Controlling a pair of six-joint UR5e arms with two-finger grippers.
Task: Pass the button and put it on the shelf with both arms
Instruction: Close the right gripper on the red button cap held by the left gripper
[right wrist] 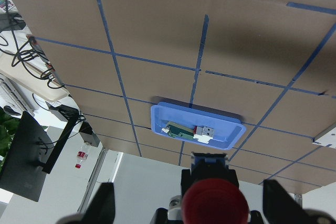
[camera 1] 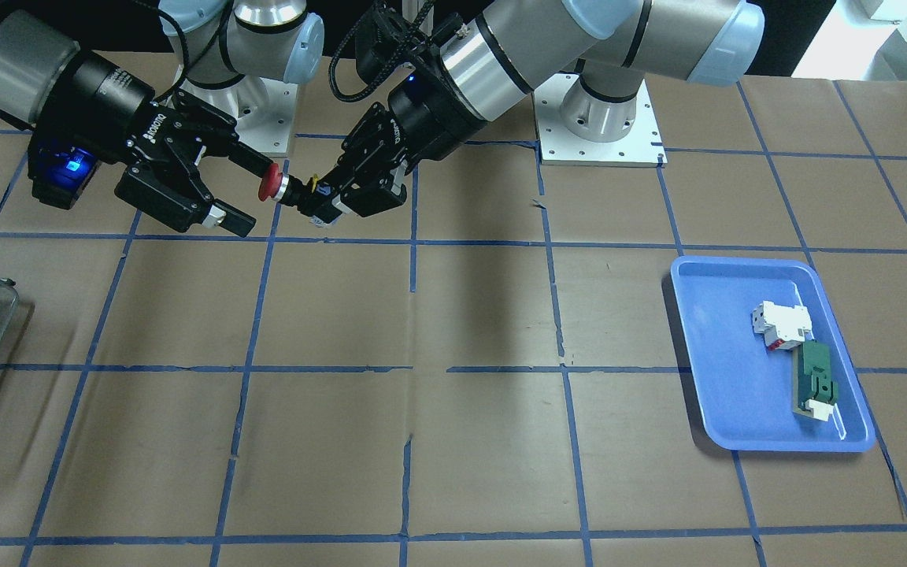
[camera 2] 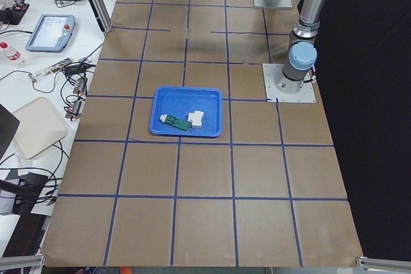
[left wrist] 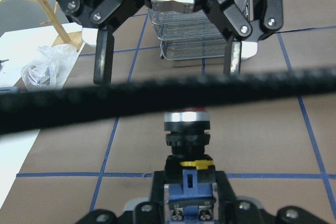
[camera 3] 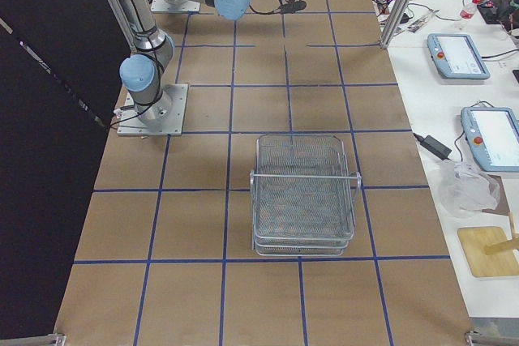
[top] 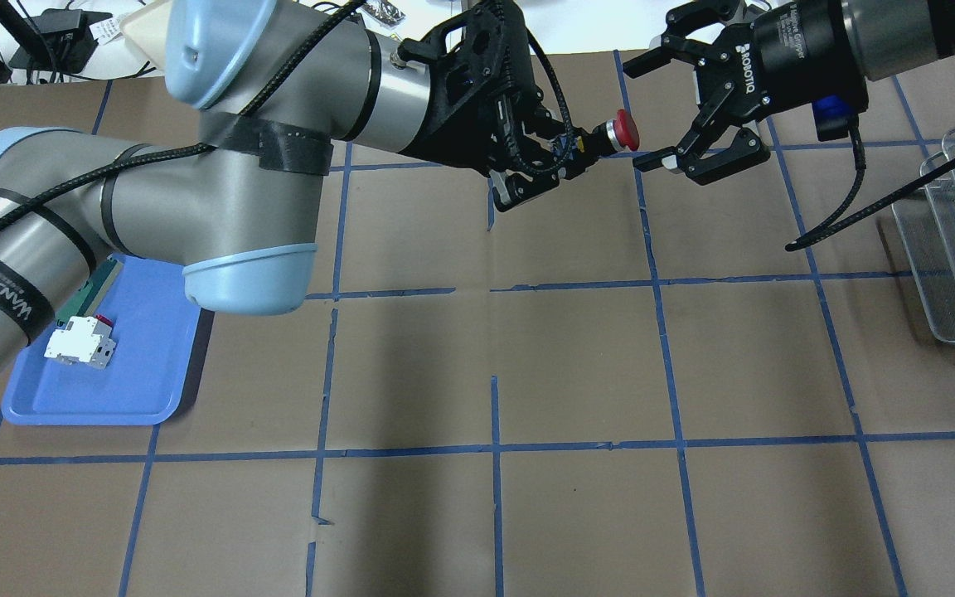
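Seen from above, a blue tray (top: 125,398) lies at the far left of the brown table (top: 577,373). It holds a white block (top: 79,344) and, just beside it, a green flat part (top: 98,286) that is partly hidden under the left arm (top: 220,166).

The left arm reaches across toward the middle of the far side. The left gripper (top: 560,153) is clamped on the dark body of the button (top: 606,138) and holds it in the air above the table. The button lies sideways, with its red head pointing right.

The right gripper (top: 643,114) faces the button from the right with its fingers spread wide. The red head sits at the mouth of those fingers. In the right wrist view each finger stands clear of it on either side.

The wire shelf (top: 942,274) stands on the table at the far right edge, well apart from the button.
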